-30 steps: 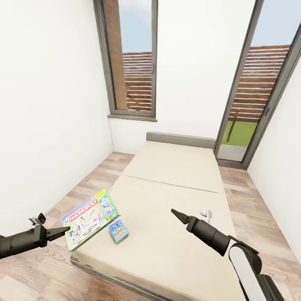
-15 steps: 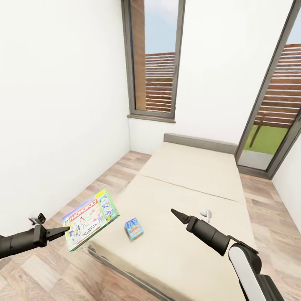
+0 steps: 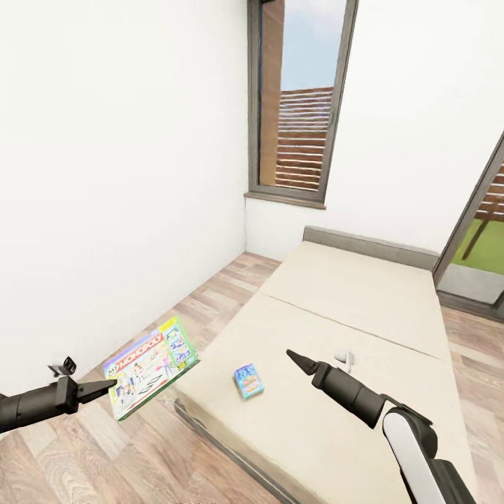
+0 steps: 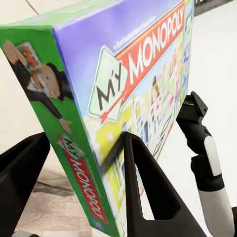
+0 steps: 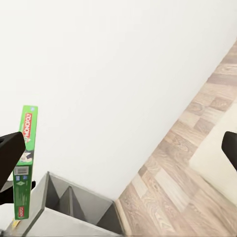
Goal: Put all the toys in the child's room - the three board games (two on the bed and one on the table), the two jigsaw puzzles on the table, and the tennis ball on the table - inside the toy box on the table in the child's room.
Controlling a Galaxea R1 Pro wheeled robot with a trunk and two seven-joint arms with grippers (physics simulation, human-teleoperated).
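Observation:
My left gripper (image 3: 110, 386) is shut on the green-edged board game (image 3: 150, 367), a "My Monopoly" box held tilted above the wood floor beside the bed (image 3: 364, 308). In the left wrist view its fingers (image 4: 143, 182) clamp the box (image 4: 138, 84) at one corner. The small blue board game (image 3: 248, 381) lies flat on the beige mattress near the bed's near corner. My right gripper (image 3: 294, 358) hovers over the mattress to the right of the blue box, apart from it. In the right wrist view this gripper (image 5: 123, 143) stands open and holds nothing.
A white wall (image 3: 105, 175) runs along the left, with a strip of plank floor (image 3: 203, 308) between it and the bed. A tall grey-framed window (image 3: 301, 105) is behind the headboard. The right wrist view catches a grey shelf-like unit (image 5: 64, 210) against the wall.
The head view has swung left, so bed, window and blue box sit further right in the picture. Both arms keep their pose and the Monopoly box stays gripped.

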